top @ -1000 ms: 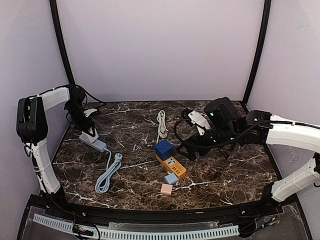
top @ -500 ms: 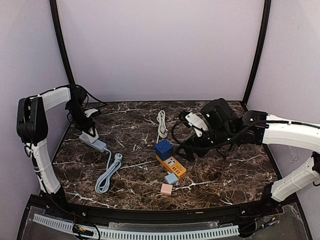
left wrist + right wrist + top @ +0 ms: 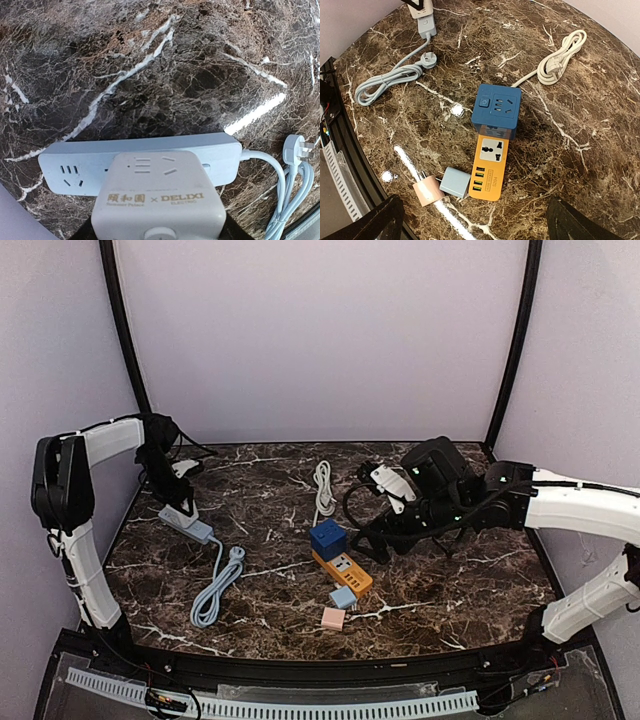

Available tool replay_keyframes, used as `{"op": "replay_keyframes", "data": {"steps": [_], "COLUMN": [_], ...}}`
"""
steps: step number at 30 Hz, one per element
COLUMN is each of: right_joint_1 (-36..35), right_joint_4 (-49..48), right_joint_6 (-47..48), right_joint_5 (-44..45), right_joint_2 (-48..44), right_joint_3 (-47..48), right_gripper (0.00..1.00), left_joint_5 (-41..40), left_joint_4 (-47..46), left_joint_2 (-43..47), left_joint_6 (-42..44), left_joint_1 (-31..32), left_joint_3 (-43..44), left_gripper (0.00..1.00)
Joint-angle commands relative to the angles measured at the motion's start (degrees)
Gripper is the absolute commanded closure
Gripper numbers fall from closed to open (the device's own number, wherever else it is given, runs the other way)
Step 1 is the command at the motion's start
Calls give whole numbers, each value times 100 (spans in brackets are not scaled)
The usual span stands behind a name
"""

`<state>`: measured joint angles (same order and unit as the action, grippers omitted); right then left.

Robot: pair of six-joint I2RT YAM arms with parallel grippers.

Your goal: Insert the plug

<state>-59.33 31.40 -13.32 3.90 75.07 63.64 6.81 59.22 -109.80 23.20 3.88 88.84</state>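
Note:
My left gripper (image 3: pixel 180 502) is shut on a white cube adapter (image 3: pixel 157 200) marked DELIXI. The adapter sits against the top face of the light-blue power strip (image 3: pixel 60 167), over its middle sockets; how deep it is seated is hidden. The strip lies at the table's left (image 3: pixel 190 525). My right gripper (image 3: pixel 375 540) is open and empty, hovering right of a blue cube socket (image 3: pixel 496 110) and an orange socket strip (image 3: pixel 490 167). Its fingertips (image 3: pixel 382 220) show at the lower corners of the right wrist view.
A light-blue charger (image 3: pixel 456 182) and a pink charger (image 3: pixel 426 192) lie beside the orange strip's near end. A coiled white cable (image 3: pixel 560 62) lies behind the blue cube. The power strip's coiled cable (image 3: pixel 215 590) and plug (image 3: pixel 297 147) lie to its right.
My right arm has barely moved beside the blue cube and orange strip. My left arm has shifted only slightly over the power strip.

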Motion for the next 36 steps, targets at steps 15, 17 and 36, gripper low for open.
{"op": "replay_keyframes", "data": {"steps": [15,17,36], "right_joint_1": [-69,-64,-75], "right_joint_4": [47,45,44], "right_joint_6": [-28,-38,18], "right_joint_5": [52,53,27], "right_joint_2": [-82,-67,108], "right_joint_3": [-27,-18,37], "right_gripper": [1,1,1], "left_joint_5": [-2,-4,50], "left_joint_4": [-256,-259,-724], "left_joint_2": [-67,-71,115], "left_joint_6": [-266,-238,-736], "left_joint_1": [73,77,70], "left_joint_3": [-277,-291,-721], "left_gripper": [99,99,99]}}
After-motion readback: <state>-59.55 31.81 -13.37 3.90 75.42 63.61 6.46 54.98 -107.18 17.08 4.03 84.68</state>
